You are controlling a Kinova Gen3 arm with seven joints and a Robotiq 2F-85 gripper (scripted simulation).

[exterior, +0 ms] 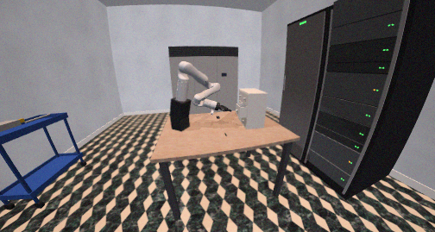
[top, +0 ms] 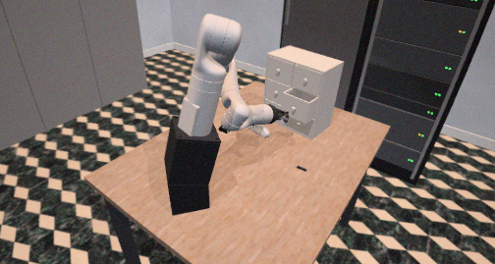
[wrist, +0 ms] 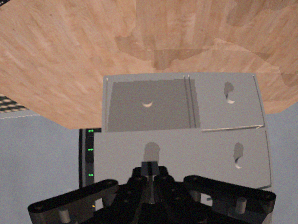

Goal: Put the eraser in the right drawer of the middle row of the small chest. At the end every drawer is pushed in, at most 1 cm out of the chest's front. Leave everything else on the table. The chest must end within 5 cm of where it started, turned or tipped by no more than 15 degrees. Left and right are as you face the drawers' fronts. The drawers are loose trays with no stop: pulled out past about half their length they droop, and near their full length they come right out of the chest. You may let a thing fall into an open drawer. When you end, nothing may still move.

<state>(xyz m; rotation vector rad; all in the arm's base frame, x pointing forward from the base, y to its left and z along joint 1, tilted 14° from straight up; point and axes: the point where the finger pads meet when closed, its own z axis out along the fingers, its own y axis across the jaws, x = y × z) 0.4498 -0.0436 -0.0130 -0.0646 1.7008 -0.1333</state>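
The eraser [top: 302, 169] [exterior: 224, 134] is a small black bar lying on the wooden table [top: 255, 216] [exterior: 203, 144], well in front of the small white chest [top: 328, 83] [exterior: 255, 109] [wrist: 248, 96]. The chest's middle-row right drawer [top: 300, 109] [wrist: 149, 104] is pulled partly out and looks empty; the other drawers look pushed in. My gripper [top: 285, 114] [exterior: 224, 108] [wrist: 149, 171] is shut and holds nothing. It points at the chest's front, close to it, right in front of the open drawer's knob.
The arm's black pedestal [top: 192, 167] [exterior: 179, 114] stands on the table's left part. A tall server rack [top: 422, 74] [exterior: 371, 86] stands behind and right of the table. A blue cart [exterior: 34, 159] stands on the floor far left.
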